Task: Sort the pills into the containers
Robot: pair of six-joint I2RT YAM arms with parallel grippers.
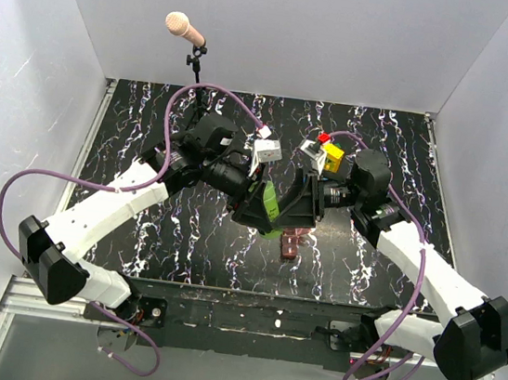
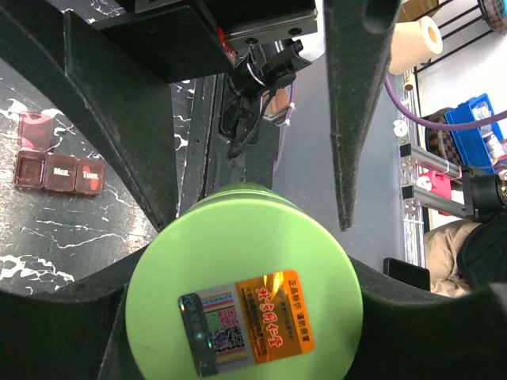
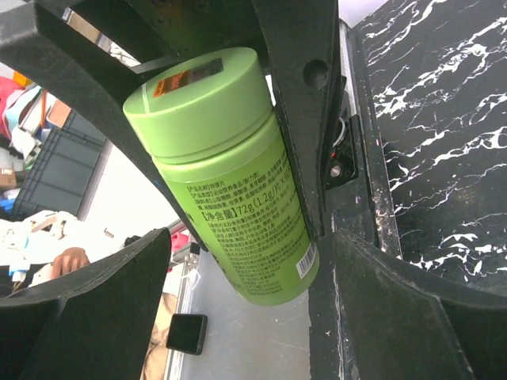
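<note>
The green cylindrical bottle [image 1: 271,202] hangs above the mat between both grippers. My left gripper [image 1: 259,208] is shut on its cap end; in the left wrist view the round cap with an orange sticker [image 2: 244,305] fills the space between my left gripper's [image 2: 245,317] jaws. My right gripper [image 1: 297,203] is open around the bottle's base; in the right wrist view the bottle [image 3: 238,198] lies between my right gripper's [image 3: 252,237] jaws, with a gap on the left side. The red-brown pill box [image 1: 292,244] lies on the mat, one lid up [image 2: 54,162]. No pills show.
A yellow-and-red toy brick stack [image 1: 332,155] and a white block [image 1: 266,151] sit behind the grippers. A microphone on a stand [image 1: 184,27] is at the back left. The black marbled mat [image 1: 151,120] ends at the near rail [image 1: 239,305].
</note>
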